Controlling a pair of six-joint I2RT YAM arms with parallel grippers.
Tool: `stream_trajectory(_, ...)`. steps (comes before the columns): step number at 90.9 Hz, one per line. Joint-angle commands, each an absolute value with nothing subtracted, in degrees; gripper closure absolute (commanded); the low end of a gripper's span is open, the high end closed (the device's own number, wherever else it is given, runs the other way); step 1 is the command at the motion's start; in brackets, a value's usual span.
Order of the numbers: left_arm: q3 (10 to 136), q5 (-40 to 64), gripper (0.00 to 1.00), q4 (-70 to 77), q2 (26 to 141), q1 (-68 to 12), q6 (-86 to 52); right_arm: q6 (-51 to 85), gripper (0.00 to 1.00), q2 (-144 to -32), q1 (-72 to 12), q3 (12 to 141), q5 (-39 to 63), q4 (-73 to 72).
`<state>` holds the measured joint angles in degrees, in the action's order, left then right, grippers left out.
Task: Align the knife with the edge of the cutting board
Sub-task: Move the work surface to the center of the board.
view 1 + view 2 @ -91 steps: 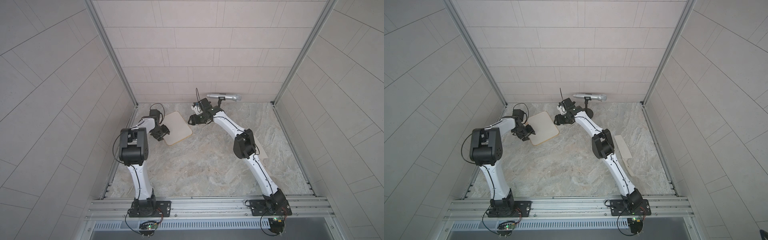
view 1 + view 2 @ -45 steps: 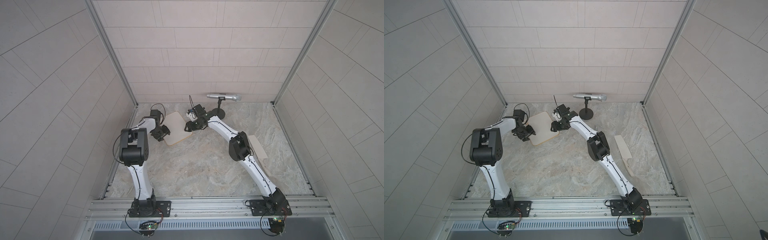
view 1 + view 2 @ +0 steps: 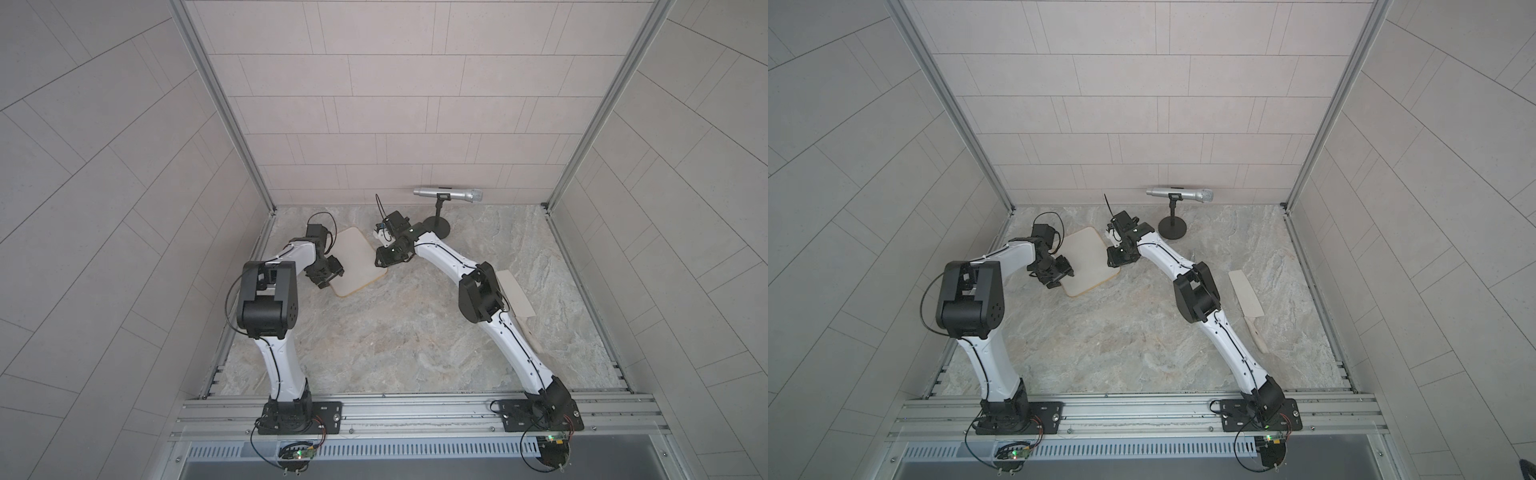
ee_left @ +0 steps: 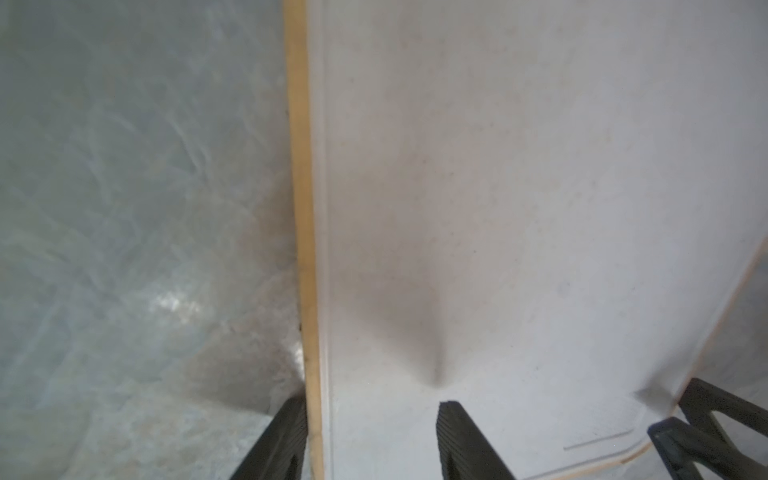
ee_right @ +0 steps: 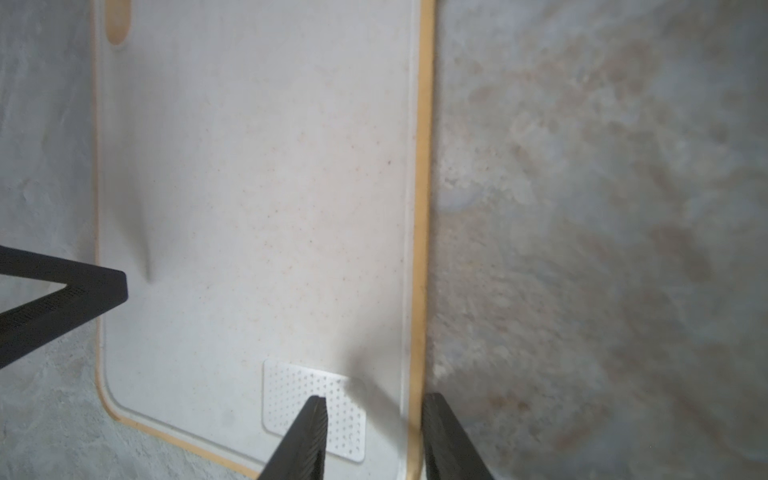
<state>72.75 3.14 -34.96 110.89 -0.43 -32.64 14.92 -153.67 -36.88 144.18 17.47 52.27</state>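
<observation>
Your knife (image 3: 1250, 305) lies flat at the table's (image 3: 1121, 340) right side, well apart from the cutting board (image 3: 1087, 261). Left jaws and right jaws both stand apart, straddling opposite board rims, apparently to reposition it first.

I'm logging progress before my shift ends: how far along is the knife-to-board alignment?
Done: nothing visible yet; the knife lies untouched far from the cutting board, by the right arm. In hand: the left gripper and right gripper each straddle an opposite long rim of the board, jaws open. Remaining: bringing knife and board edge together and parallel.
</observation>
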Motion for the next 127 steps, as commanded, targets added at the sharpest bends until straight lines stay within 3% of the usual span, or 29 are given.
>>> stream_trajectory(1, 67.3, 7.3, 0.47, -37.7, 111.8, -2.9, -33.3, 14.9, 0.68, -150.8, -40.2, 138.3, 18.4, 56.1)
stream_trajectory(26, 56.0, 7.5, 0.47, -34.5, 103.5, -7.8, -34.7, 15.3, 0.75, -140.6, -41.6, 120.8, 16.3, 51.8)
stream_trajectory(68, 40.0, 8.3, 0.47, -28.0, 90.8, -20.4, -41.0, 18.9, 0.76, -119.0, -42.1, 81.5, 18.1, 33.0)
stream_trajectory(98, 33.7, 7.3, 0.47, -23.1, 86.7, -30.3, -49.1, 19.0, 0.75, -114.1, -41.0, 72.9, 20.4, 29.3)
stream_trajectory(112, 33.1, 6.6, 0.46, -23.8, 83.4, -31.9, -50.3, 18.9, 0.66, -111.6, -39.0, 71.6, 22.3, 28.9)
stream_trajectory(127, 36.4, 2.4, 0.37, -30.9, 77.4, -31.8, -48.6, 18.8, 0.58, -106.8, -36.7, 70.6, 25.8, 29.0)
